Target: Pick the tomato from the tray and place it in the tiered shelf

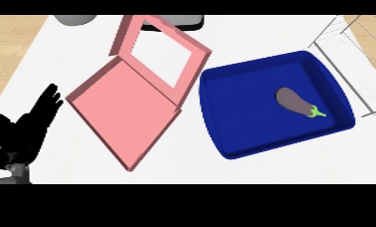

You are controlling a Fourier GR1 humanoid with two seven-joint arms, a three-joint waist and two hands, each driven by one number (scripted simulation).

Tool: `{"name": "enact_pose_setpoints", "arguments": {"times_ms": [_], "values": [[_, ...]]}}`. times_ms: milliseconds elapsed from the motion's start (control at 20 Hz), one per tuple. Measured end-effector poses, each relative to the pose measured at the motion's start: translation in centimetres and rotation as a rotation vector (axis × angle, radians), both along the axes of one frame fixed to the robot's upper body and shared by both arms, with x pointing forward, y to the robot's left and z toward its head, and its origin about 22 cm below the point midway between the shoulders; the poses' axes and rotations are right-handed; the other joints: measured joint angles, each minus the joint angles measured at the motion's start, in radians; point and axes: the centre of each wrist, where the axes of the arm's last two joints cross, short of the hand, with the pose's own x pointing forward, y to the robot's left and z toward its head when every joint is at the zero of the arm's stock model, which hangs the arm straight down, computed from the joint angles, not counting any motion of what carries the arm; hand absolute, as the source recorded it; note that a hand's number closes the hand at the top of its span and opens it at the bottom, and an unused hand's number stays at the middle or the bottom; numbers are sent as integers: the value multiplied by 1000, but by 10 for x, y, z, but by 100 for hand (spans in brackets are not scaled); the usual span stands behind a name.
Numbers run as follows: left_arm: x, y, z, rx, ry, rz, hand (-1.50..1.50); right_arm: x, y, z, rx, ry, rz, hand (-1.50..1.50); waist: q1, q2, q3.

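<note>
A dark blue tray (246,119) lies at the right of the white counter. Inside it, toward its right side, rests a purple eggplant (295,100) with a green stem; no tomato shows anywhere. Left of the tray stands an open pink box, with a flat base and a raised, windowed lid (158,52) further back. My left hand (29,126) rests at the view's lower left edge, fingers straight and pointing up, well left of the box and holding nothing. My right hand does not show.
A thin wire rack (345,47) stands at the back right, just beyond the tray. A grey round object (73,19) sits at the back left and a dark object (183,21) behind the box. Wooden floor (18,37) borders the counter's left.
</note>
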Motion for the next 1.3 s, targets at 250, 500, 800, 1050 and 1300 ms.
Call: {"name": "enact_pose_setpoints", "arguments": {"times_ms": [250,500,800,1050,1300], "values": [[-1,4,-1,-2,-2,0,0,7,-37,-8,-5,64,-68,150,2,2,0],[-2,-1,-3,2,1,0,0,12,-69,-18,19,77,-106,150,6,3,1],[-3,-7,-3,0,0,-10,0,18,-103,-39,71,30,-121,150,10,4,1],[1,-7,0,-2,-1,-1,0,12,-127,-52,105,-4,-188,-150,6,3,1],[-1,3,-1,-1,-1,-5,0,12,-143,-79,108,50,-214,-150,7,3,1]]}}
